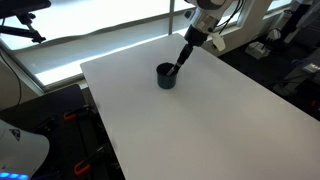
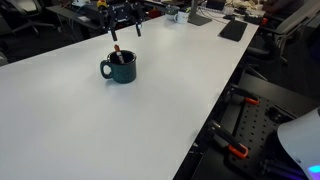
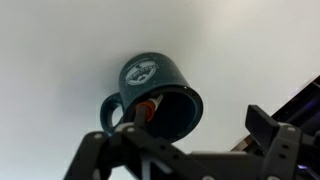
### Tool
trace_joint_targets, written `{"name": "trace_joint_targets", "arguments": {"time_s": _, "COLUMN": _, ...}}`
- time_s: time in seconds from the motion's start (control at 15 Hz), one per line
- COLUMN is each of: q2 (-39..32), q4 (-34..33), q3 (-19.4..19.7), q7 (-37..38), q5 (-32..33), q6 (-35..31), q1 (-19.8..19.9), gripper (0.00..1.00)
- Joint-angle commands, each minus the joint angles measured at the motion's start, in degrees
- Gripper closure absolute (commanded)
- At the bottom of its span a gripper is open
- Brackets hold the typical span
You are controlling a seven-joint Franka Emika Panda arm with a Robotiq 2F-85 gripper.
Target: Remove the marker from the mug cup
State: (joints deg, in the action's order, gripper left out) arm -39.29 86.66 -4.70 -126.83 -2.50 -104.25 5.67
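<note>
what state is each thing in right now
mug cup: upright on the white table, marker inside
marker: leaning in the mug cup, top end above the rim, not gripped
hand: open, empty, above the mug cup

Place: an office-like lab room.
Worktop: long white worktop point(image 2: 120, 120), with a dark flat laptop-like thing point(image 2: 232, 30) at its far end.
Window: bright window point(image 1: 100, 30) beyond the far edge.

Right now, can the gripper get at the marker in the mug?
Probably yes. The marker pokes up past the rim of the mug, and the open gripper hangs just above it with nothing between them.
</note>
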Motion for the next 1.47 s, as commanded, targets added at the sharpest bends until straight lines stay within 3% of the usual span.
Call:
{"name": "trace_joint_targets", "arguments": {"time_s": 0.0, "q2": 0.5, "q4": -1.9, "q3": -0.1, "q7": 0.2, "q5": 1.6, "q6": -0.1, "q1": -0.5, "gripper": 0.0}}
{"name": "trace_joint_targets", "arguments": {"time_s": 1.4, "q2": -5.0, "q4": -7.0, "q3": -1.5, "q7": -6.7, "q5": 0.7, "q6": 8.2, "q1": 0.2, "gripper": 0.0}}
